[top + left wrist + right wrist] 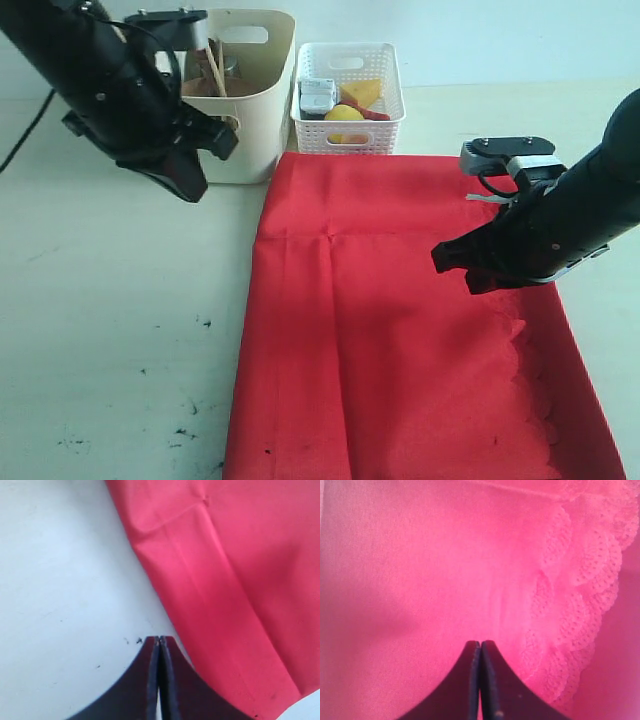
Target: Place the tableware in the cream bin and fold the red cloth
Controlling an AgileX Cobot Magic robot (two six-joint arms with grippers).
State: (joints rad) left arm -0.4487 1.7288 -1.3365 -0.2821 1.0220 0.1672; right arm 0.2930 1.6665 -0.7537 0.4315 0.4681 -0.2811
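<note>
The cloth point(400, 330) lies on the counter point(110, 300), right of its middle, and reaches the near edge. Just behind it, toward the far edge, the bin point(262, 100) stands left of the lattice basket point(350, 130). Chopsticks point(213, 68) stand in the bin. The left claw point(192, 188) hangs before the bin, and the right claw point(455, 270) hangs over the cloth's right half.
</note>
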